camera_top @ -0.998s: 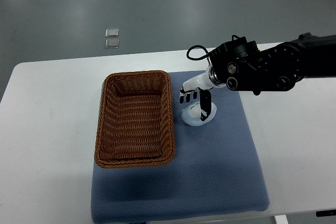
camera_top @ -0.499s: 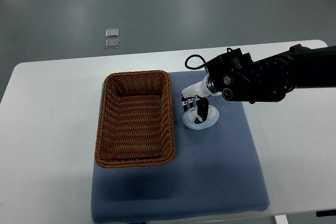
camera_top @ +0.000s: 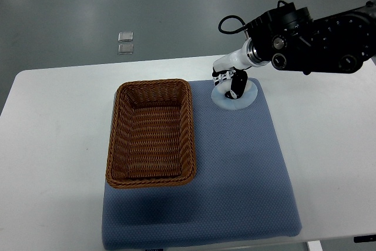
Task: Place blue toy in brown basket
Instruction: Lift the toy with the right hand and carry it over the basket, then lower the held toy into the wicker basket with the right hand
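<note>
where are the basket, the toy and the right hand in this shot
brown basket (camera_top: 151, 133): top view, woven floor
toy (camera_top: 247, 98): top view, pale right rim
right hand (camera_top: 232, 83): top view, fingers on the toy

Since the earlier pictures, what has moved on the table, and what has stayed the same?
The right hand closed on the pale blue toy and carried it up the picture, toward the far edge of the blue mat, a little further from the brown basket. It looks lifted, though that is hard to confirm. Basket and mat stayed in place, and the basket holds nothing.
</note>
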`<action>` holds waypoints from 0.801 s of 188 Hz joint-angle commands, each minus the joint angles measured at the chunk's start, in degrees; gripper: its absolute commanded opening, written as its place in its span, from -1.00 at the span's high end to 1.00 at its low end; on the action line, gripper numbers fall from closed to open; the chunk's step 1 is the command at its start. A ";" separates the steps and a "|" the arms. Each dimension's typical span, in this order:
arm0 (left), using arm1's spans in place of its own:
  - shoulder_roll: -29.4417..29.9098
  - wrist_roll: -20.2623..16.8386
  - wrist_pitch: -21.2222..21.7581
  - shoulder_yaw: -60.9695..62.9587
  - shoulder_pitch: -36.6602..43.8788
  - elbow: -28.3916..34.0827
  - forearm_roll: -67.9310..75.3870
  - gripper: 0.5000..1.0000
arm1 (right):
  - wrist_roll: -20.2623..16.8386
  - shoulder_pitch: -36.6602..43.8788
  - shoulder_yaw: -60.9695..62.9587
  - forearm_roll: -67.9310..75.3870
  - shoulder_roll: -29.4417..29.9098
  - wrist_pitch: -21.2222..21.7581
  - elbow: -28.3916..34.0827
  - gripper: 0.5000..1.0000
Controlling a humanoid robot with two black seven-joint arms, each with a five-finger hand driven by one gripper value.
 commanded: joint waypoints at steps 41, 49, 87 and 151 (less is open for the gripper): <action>0.00 0.00 0.00 0.00 0.00 -0.16 0.00 -1.00 | 0.00 8.86 1.12 7.52 6.31 -0.58 -0.40 1.00; 0.00 0.00 0.00 0.00 0.00 -0.07 0.00 -1.00 | 0.00 8.86 1.12 8.49 8.86 -1.45 -2.06 1.00; 0.00 0.00 0.00 0.00 0.00 -0.33 0.00 -1.00 | 0.08 6.84 2.87 12.36 18.80 -5.50 -10.24 1.00; 0.00 0.00 0.00 0.09 0.00 -0.25 0.00 -1.00 | 1.93 -4.85 5.60 12.97 18.80 -15.61 -13.76 0.92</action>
